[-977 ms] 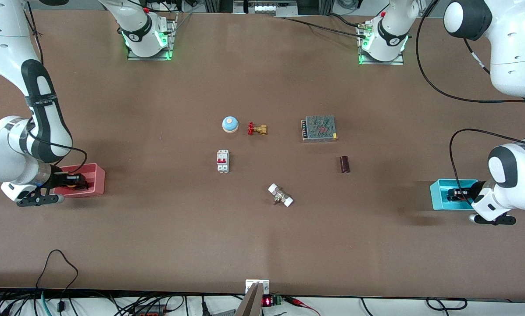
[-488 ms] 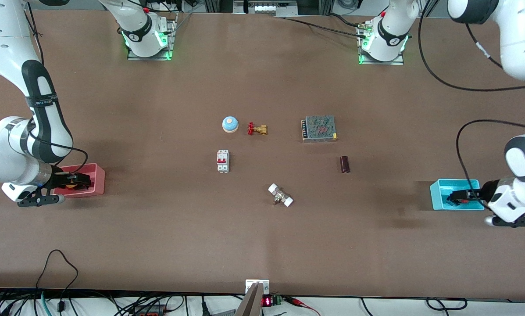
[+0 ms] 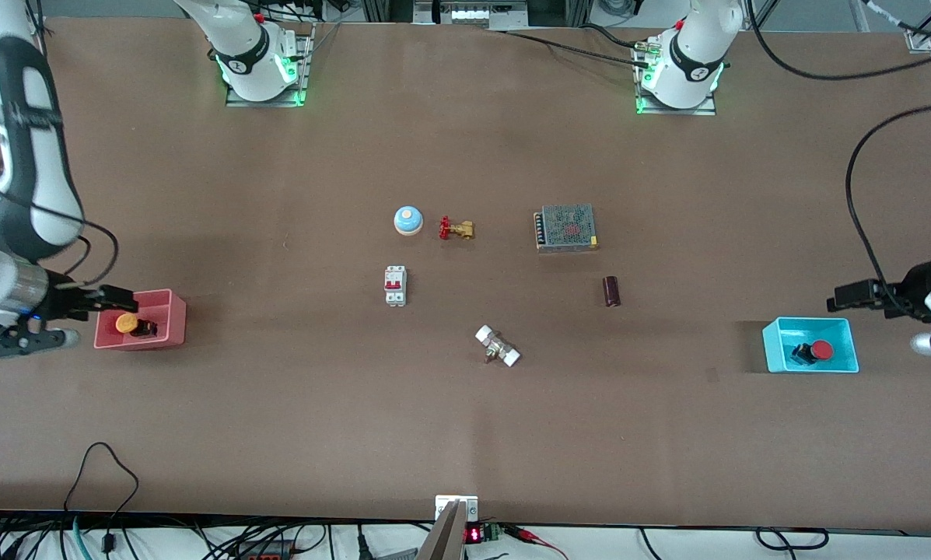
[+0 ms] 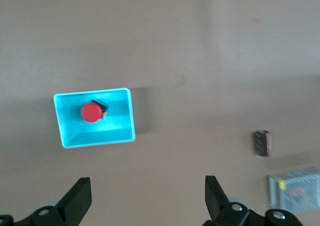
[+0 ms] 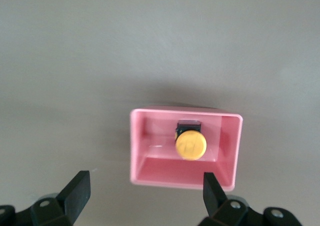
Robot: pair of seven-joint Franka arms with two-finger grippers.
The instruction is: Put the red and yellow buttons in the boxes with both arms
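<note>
Brown table (matte, evenly lit); black cables trail along its near edge.

table: matt brown, smooth
pink box: glossy smooth plastic
cyan box: glossy smooth plastic
power supply: perforated metal casing
valve: brass

The brown table carries pink box, cyan box, bell, valve, breaker.

My left tool is cut off at the frame's bottom edge; my right tool seems partly blurred.
</note>
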